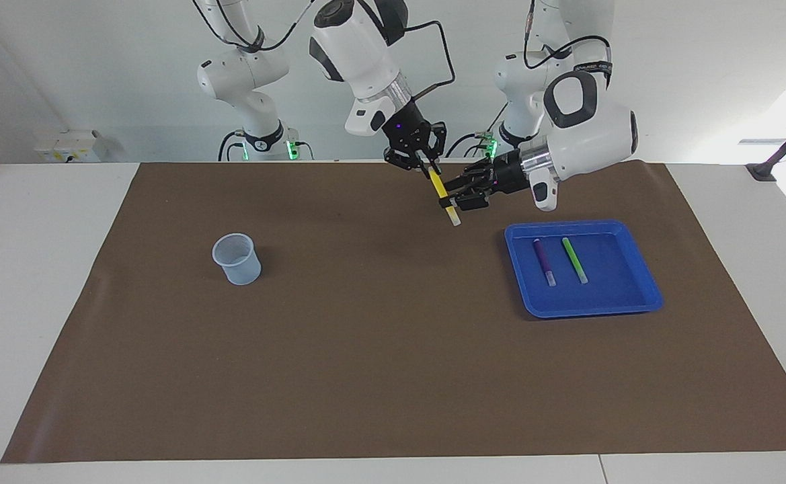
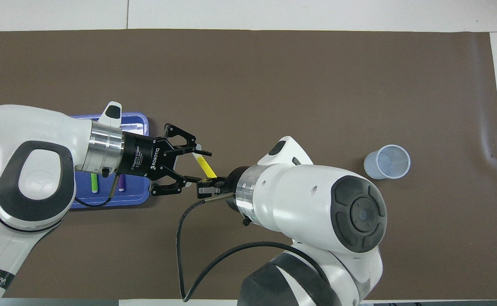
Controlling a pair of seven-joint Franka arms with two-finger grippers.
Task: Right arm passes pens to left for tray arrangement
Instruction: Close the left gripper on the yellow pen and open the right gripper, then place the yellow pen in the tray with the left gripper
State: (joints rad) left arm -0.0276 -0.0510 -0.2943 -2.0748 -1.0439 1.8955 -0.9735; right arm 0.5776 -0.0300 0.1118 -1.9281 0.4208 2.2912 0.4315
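Right gripper pinches the yellow pen by its upper end and holds it in the air over the brown mat, tilted, pale tip lowest and pointing toward about 5 o'clock in the facing view. Left gripper reaches in slanting downward from the tray's end, its fingers on either side of the pen's lower part; they look partly drawn in, but whether they press the pen I cannot tell. In the overhead view the left gripper comes from 9 o'clock, with the yellow pen between its fingertips. Blue tray lies on the mat toward the left arm's end of the table. In it, purple pen and green pen lie side by side, apart, roughly parallel. Translucent cup stands upright on the mat toward the right arm's end, well apart from the tray.
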